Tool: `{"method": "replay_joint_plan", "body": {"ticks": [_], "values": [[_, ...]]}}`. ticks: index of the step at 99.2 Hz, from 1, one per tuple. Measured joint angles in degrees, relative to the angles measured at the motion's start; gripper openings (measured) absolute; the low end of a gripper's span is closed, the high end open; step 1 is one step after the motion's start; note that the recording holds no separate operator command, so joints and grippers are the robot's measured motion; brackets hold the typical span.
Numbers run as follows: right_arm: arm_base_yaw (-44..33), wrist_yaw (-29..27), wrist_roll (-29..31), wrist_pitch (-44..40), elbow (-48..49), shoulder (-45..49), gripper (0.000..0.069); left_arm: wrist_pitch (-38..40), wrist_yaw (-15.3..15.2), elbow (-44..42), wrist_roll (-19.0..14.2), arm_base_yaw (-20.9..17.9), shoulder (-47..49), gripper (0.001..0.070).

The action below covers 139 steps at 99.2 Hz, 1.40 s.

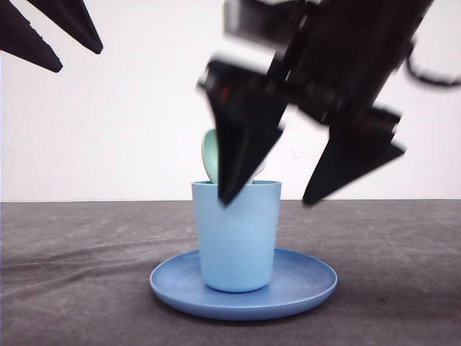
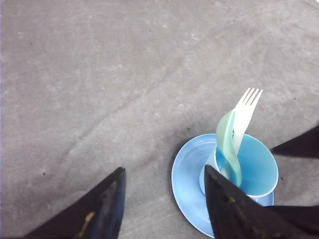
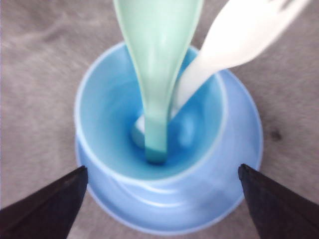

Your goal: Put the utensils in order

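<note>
One spoon (image 3: 157,74) and one fork (image 3: 234,40) stand in one cup (image 1: 238,234) on one plate (image 1: 302,285). Right claw (image 1: 277,198) spread, empty; left claw (image 2: 164,209) likewise spread, empty.

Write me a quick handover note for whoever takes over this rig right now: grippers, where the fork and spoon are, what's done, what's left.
Left gripper: open, holding nothing, off to the side of the cup and above the table.
Right gripper: open, empty, directly above the cup, fingers spread wider than its rim.
Spoon and fork: both standing handle-down in the light blue cup, heads leaning out over the rim.
Cup stands upright on the blue plate.
Done: both utensils are in the cup.
Left: probably just lifting the right arm clear without knocking the cup; no other loose utensils are visible on the table.
</note>
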<state>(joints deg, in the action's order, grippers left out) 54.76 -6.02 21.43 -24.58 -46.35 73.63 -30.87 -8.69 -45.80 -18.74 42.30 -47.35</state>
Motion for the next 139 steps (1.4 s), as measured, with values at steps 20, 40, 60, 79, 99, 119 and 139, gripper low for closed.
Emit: {"method": "replay_joint_plan", "body": {"ticks": [20, 40, 60, 79, 99, 119, 139], "values": [[0.00, -3.04, -0.13, -0.96, -0.02, -13.27, 0.0611, 0.04, 0.00, 0.00, 0.00, 0.00, 0.00, 0.0297], [-0.02, -11.98, -2.36, -0.98, -0.79, -23.98, 0.0611, 0.37, 0.00, 0.00, -0.02, 0.00, 0.00, 0.0297], [-0.02, -20.22, -3.65, -0.96, -1.18, -30.99, 0.0611, 2.32, 0.00, 0.00, -0.15, 0.00, 0.00, 0.0297], [-0.02, -21.03, -4.76, -1.03, -1.18, -32.94, 0.0531, 3.26, 0.02, 0.00, -0.15, 0.00, 0.00, 0.0279], [-0.02, -21.03, -5.99, -2.27, -1.18, -32.87, 0.0057, 3.78, 0.02, 0.00, -0.20, 0.00, 0.00, 0.0035], [-0.02, -21.16, -6.38, -2.67, -1.18, -32.89, 0.0005, 4.17, 0.02, 0.00, -0.20, 0.00, 0.00, 0.0023], [-0.02, -21.16, -6.45, -3.02, -1.18, -32.87, 0.0004, 4.20, 0.02, 0.00, -0.20, 0.00, 0.00, 0.0023]]}}
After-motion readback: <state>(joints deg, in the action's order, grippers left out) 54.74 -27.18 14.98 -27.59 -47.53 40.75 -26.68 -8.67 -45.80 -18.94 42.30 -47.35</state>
